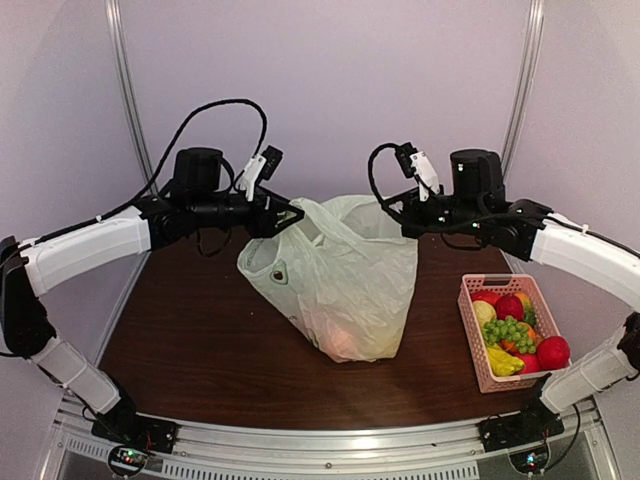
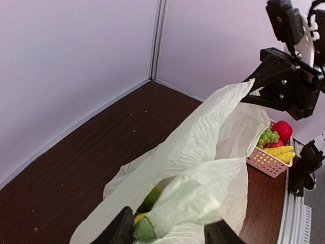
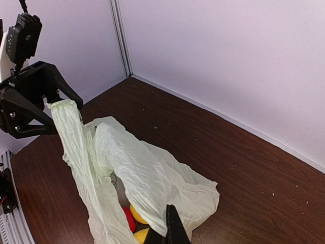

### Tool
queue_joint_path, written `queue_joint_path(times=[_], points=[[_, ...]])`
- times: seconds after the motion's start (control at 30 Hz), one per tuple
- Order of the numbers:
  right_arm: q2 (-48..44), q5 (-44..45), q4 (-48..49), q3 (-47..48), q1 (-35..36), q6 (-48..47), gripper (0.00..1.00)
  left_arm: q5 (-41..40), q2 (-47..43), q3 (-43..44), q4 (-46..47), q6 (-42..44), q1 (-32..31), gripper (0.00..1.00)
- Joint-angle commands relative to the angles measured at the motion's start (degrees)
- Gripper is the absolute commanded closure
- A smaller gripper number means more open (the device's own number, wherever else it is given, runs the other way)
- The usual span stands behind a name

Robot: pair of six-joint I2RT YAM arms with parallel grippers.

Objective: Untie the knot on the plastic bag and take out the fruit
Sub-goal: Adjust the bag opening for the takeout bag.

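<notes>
**Item 1. Left gripper** (image 1: 292, 214): fingers (image 2: 122, 231) part-way apart. One bunched handle (image 2: 177, 201) of the bag lies between them, against the nearer finger. Whether it is pinched cannot be told.

**Item 2. Right gripper** (image 1: 392, 213): fingers (image 3: 171, 226) closed together, with the bag's other handle (image 2: 238, 94) nipped at their tips.

**Item 3. Bag** (image 1: 345, 285): pale green, thin and crinkled. It hangs between and below the two grippers, with its base on the table (image 1: 200, 330). One handle is drawn up toward each gripper, and the mouth gapes between them.

**Item 4. Fruit** (image 3: 138, 214): inside the bag, down at its bottom, well below the grippers (visible through the mouth). Yellow pieces lie with a red one touching them.

**Item 5. Basket** (image 1: 472, 325): pink and slatted, on the table to the outer side of the right gripper and nearer that arm's base, well apart from the bag. It holds green grapes (image 1: 510, 330) with red and yellow pieces.
</notes>
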Motion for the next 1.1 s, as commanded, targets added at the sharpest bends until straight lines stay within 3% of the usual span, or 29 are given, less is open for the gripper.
queue_joint_path(times=[0.0,0.1,0.2,0.5,0.63,0.73,0.87,1.0,1.07], points=[[0.52,3.04,0.56,-0.72,0.36,1.63,1.00,9.55,-0.85,-0.98,5.52,2.49,0.03,0.63],[0.81,4.69,0.17,-0.67,0.32,2.38,1.00,12.82,-1.72,-2.45,5.30,3.70,-0.10,0.85],[1.12,5.77,0.15,-0.76,0.31,3.04,1.00,13.36,-3.04,-4.10,4.10,5.03,-0.73,1.00],[1.66,8.74,-0.06,-1.16,0.08,5.15,0.99,11.36,-11.11,-13.20,2.67,5.07,-9.35,1.00],[1.59,10.02,-0.24,-1.24,-0.65,6.52,0.85,10.43,-13.05,-17.76,1.12,3.13,-15.70,1.00],[1.05,10.02,-0.87,-1.01,-0.75,7.11,0.59,10.41,-12.80,-20.36,0.10,1.87,-21.58,1.00],[-2.06,8.68,-2.55,-1.26,-0.46,7.15,0.34,8.72,-11.92,-21.68,-1.73,1.14,-26.50,1.00],[-7.42,8.85,-3.26,-2.63,1.66,6.08,0.19,8.11,-11.64,-22.42,-1.44,0.33,-27.85,1.00],[-9.57,8.62,-4.18,-2.67,3.40,5.55,0.17,8.37,-11.22,-22.71,-0.67,0.03,-28.36,1.00]])
